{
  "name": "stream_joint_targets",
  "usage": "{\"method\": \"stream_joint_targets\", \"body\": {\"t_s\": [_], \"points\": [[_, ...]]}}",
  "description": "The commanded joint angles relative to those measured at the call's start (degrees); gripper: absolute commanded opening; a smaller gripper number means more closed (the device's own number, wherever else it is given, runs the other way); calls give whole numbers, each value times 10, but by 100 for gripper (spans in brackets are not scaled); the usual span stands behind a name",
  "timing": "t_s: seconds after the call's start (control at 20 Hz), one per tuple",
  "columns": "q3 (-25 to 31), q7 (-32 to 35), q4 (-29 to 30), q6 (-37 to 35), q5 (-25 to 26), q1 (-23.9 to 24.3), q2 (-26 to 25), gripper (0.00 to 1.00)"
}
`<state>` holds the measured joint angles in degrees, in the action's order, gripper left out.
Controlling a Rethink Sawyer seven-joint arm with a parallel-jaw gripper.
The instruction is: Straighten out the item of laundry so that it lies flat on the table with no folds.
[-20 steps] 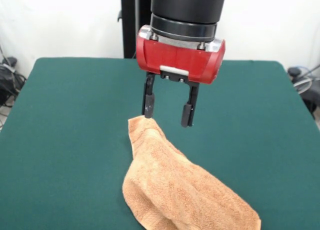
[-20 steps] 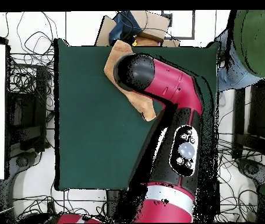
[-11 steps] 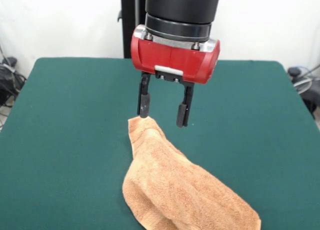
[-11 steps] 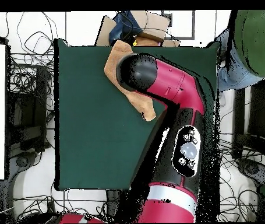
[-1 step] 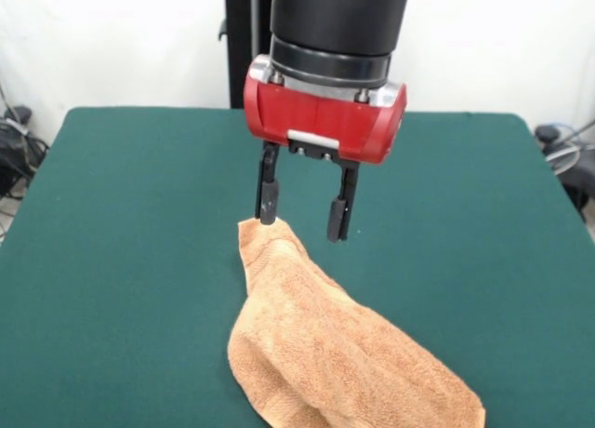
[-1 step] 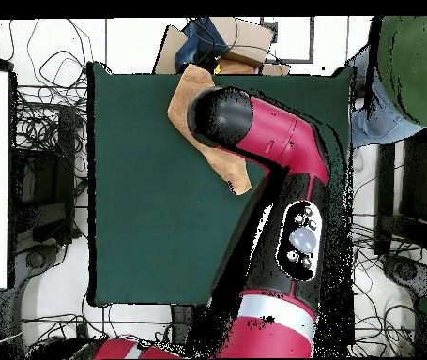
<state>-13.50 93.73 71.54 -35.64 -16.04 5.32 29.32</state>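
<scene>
Dark green table (image 5: 121, 260) before a white wall, crumpled towel (image 5: 335, 354) at its near edge, hand (image 5: 301, 221) open above

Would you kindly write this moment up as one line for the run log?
gripper: open, empty, above towel's far corner | towel: bunched, folded, not flat | table: green, towel near front edge | task: unfinished

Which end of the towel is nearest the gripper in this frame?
The narrow pointed end of the towel, lying just below the open gripper; its wider bunched end sits at the picture's bottom edge.
</scene>
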Motion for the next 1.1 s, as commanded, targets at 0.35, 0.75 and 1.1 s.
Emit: {"method": "stream_joint_targets", "body": {"t_s": [0.35, 0.75, 1.1], "points": [[49, 75, 25, 20, 14, 12, -52, 100], [52, 61, 3, 8, 16, 18, -65, 100], [59, 53, 1, 7, 18, 22, -75, 100]]}}
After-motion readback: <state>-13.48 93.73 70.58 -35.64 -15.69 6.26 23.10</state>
